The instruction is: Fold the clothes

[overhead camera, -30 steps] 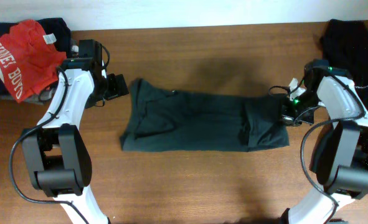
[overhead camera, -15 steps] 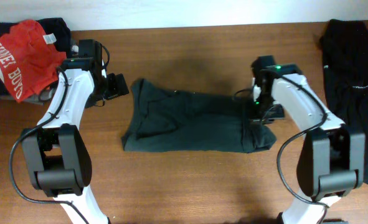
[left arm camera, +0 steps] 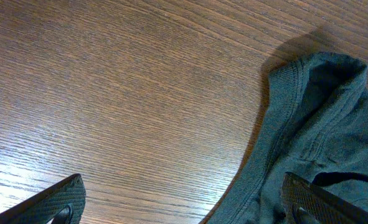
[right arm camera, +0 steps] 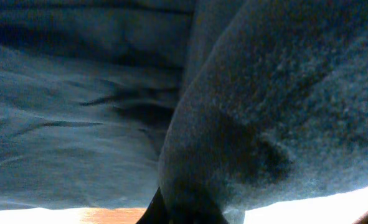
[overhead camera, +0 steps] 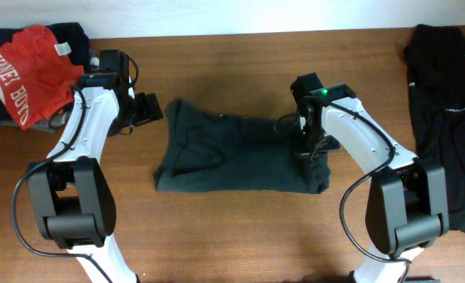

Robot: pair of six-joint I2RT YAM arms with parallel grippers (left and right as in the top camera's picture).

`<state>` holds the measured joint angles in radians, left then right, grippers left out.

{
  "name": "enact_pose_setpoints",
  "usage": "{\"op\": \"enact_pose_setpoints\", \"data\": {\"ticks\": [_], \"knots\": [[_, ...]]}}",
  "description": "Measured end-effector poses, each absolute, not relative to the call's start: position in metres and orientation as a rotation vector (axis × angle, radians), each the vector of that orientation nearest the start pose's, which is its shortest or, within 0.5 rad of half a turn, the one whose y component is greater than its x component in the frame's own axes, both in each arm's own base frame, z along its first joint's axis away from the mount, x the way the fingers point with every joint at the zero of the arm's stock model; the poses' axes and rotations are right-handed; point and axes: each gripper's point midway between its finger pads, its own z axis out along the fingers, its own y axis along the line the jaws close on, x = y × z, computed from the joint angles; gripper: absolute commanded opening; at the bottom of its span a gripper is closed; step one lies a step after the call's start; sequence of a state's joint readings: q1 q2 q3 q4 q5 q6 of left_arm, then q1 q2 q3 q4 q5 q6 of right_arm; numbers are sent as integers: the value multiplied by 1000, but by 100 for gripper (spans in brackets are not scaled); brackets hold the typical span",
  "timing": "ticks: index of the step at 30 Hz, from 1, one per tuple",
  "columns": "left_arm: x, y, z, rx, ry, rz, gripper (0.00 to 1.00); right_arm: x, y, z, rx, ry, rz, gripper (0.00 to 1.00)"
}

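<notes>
Dark grey-green T-shirt point(overhead camera: 232, 155), right end doubled over

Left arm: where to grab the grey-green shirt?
On the grey-green shirt, take the far-left corner, where the ribbed edge looks raised. Bring the open left gripper in low from the left; that corner lies ahead of it. The right gripper pinches the opposite end.

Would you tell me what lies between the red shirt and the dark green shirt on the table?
Overhead view: the open left gripper sits between the red shirt and the dark green shirt; the rest is bare table.
</notes>
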<state>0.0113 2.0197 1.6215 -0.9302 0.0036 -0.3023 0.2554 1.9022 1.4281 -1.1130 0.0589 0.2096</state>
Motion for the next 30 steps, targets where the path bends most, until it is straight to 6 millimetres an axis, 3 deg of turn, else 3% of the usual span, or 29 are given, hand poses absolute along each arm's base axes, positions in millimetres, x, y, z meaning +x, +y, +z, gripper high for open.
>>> {"op": "enact_pose_setpoints", "data": {"ticks": [4, 7, 9, 18, 20, 27, 30], "knots": [[443, 4, 73, -452, 2866, -56, 99, 342, 95, 59, -93, 3124, -7, 17], [443, 4, 73, -453, 2866, -57, 99, 341, 105, 59, -87, 3124, 35, 40], [443, 4, 73, -452, 2866, -56, 99, 340, 110, 59, -109, 3125, 52, 44], [443, 4, 73, -453, 2866, -57, 99, 343, 127, 60, -122, 3104, 156, 43], [443, 4, 73, -452, 2866, -56, 99, 344, 132, 60, -124, 3098, 198, 38], [443, 4, 73, -452, 2866, -56, 99, 357, 164, 70, -149, 3026, 466, 37], [443, 4, 73, -453, 2866, -57, 99, 357, 169, 74, -152, 3020, 516, 29]]}}
